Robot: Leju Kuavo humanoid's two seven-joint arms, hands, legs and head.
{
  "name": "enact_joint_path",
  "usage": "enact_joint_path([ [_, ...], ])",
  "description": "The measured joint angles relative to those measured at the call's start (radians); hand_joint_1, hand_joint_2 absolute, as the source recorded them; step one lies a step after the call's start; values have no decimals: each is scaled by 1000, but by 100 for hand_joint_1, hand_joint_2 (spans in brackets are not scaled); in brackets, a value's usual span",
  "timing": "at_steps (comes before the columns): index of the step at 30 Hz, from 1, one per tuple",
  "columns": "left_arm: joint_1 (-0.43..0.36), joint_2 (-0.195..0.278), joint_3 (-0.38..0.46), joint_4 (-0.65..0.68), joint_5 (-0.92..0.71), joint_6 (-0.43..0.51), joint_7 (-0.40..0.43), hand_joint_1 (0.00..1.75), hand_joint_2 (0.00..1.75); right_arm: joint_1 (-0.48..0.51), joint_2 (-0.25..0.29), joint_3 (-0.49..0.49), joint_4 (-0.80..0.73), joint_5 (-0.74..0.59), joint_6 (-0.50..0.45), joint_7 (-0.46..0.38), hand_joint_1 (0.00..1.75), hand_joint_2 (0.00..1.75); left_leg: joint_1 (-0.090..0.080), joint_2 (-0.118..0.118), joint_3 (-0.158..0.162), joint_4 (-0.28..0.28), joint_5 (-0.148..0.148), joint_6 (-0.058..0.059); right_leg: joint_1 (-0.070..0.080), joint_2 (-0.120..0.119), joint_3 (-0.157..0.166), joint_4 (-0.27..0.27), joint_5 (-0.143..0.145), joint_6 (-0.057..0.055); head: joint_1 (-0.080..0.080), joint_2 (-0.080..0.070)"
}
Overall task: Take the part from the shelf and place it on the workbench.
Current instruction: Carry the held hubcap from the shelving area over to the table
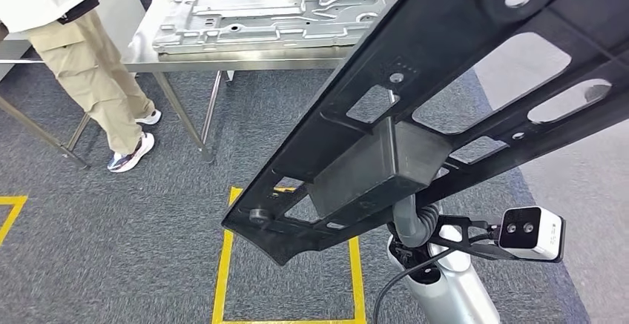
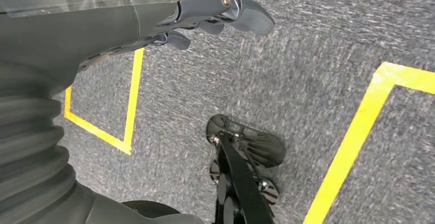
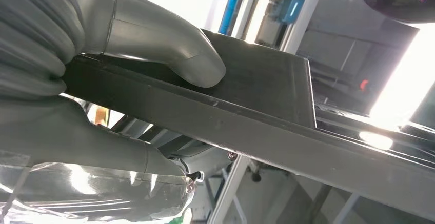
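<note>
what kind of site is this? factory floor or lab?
Probably a factory or assembly-line test area. A stainless steel workbench carries a stamped metal panel, yellow floor tape marks out standing zones on grey carpet, and the right hand grips a large black frame part.

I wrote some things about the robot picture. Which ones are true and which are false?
1. The right hand grips the black part. True.
2. The left hand carries a silver plate. False: it holds nothing and hangs over the grey carpet.
3. A silver metal plate lies on the steel workbench. True.
4. The black part already lies on the workbench. False: it is up in the air, held by the right hand.
5. A person stands beside the workbench. True.
</note>
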Motion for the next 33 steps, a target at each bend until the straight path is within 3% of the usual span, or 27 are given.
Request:
enact_joint_path([
  [1,0,1,-1,0,2,0,-1,0,175,1,0,0,0,4,-2,-3,175,175,0,-1,26,-69,47,5,1,5,6,0,-4,1,0,0],
  [3,-3,3,-1,1,7,0,-4,0,175,1,0,-1,1,15,-5,-7,175,175,-4,-8,80,-196,102,18,3,12,14,0,-11,6,1,0],
  [6,-6,5,-3,1,10,-1,-8,0,175,3,0,-1,1,21,-5,-8,175,175,-10,-12,99,-244,103,32,3,18,13,-2,-14,23,1,0],
  [9,-4,5,-5,1,12,-1,-10,0,175,3,0,-3,-1,21,-4,-9,175,175,-3,-10,113,-259,104,48,3,1,4,30,-36,40,4,0],
  [12,-3,5,-10,1,13,-1,-11,0,175,6,0,-8,-2,21,-4,-10,175,175,-2,-7,123,-263,96,59,-1,-17,-99,220,-115,52,7,0],
  [13,-3,5,-10,1,13,-1,-11,0,175,9,0,-10,-2,21,-4,-10,175,175,-2,-7,127,-263,92,60,-4,-18,-136,277,-127,55,7,0],
  [14,-3,5,-11,1,13,-1,-11,0,175,10,0,-11,-2,21,-4,-10,175,175,-2,-7,132,-263,87,59,-5,-19,-152,293,-117,57,7,0],
  [15,-2,5,-12,1,13,-1,-11,0,175,11,0,-13,-2,21,-4,-10,175,175,-2,-7,139,-263,82,58,-7,-20,-147,266,-87,58,7,0],
  [17,-1,4,-13,1,13,-2,-11,0,175,11,0,-16,-2,21,-3,-10,175,175,-2,-6,156,-262,69,52,-8,-28,-86,125,-3,54,8,0],
  [19,-2,3,-14,1,13,-2,-12,0,175,11,0,-17,-2,22,-3,-10,175,175,-5,-6,166,-262,55,42,-4,-35,-35,17,31,45,7,0],
  [21,-3,3,-16,1,12,-2,-12,0,175,10,0,-19,-3,22,-3,-9,175,175,-6,-4,172,-265,46,30,2,-34,-25,-1,22,32,6,0],
  [24,-5,2,-17,1,12,-4,-13,0,175,9,0,-21,-4,24,-3,-9,175,175,-3,-2,176,-244,28,13,-2,-28,-4,-16,16,15,4,0],
  [26,-6,3,-18,1,12,-4,-14,0,175,7,1,-22,-4,24,-3,-9,175,175,0,-3,120,-133,-15,3,-5,-28,15,-24,7,7,1,0],
  [28,-3,4,-18,1,13,-4,-13,0,175,8,1,-22,-4,25,-3,-8,175,175,1,-3,26,9,-53,-3,-5,-26,30,-24,-7,5,0,0],
  [29,-1,4,-18,1,14,-4,-13,0,175,9,1,-22,-3,25,-3,-8,175,175,2,-3,-7,42,-45,-4,-5,-24,39,-24,-15,5,0,0],
  [30,1,4,-18,1,15,-4,-12,0,175,10,1,-22,-3,25,-3,-7,175,175,2,-3,-21,33,-15,-3,-5,-22,52,-24,-25,6,0,0],
  [31,1,5,-18,1,15,-4,-12,0,175,10,1,-22,-2,26,-3,-7,175,175,2,-3,-15,-14,33,-1,-5,-20,66,-24,-35,8,0,0],
  [32,2,5,-18,1,16,-4,-12,0,175,9,1,-22,-2,26,-3,-7,175,175,2,-3,5,-89,89,3,-5,-19,81,-24,-46,11,0,0],
  [33,2,6,-18,2,16,-4,-12,0,175,8,1,-22,-2,26,-3,-7,175,175,-1,-4,29,-156,127,9,-4,-19,94,-25,-57,15,1,0],
])
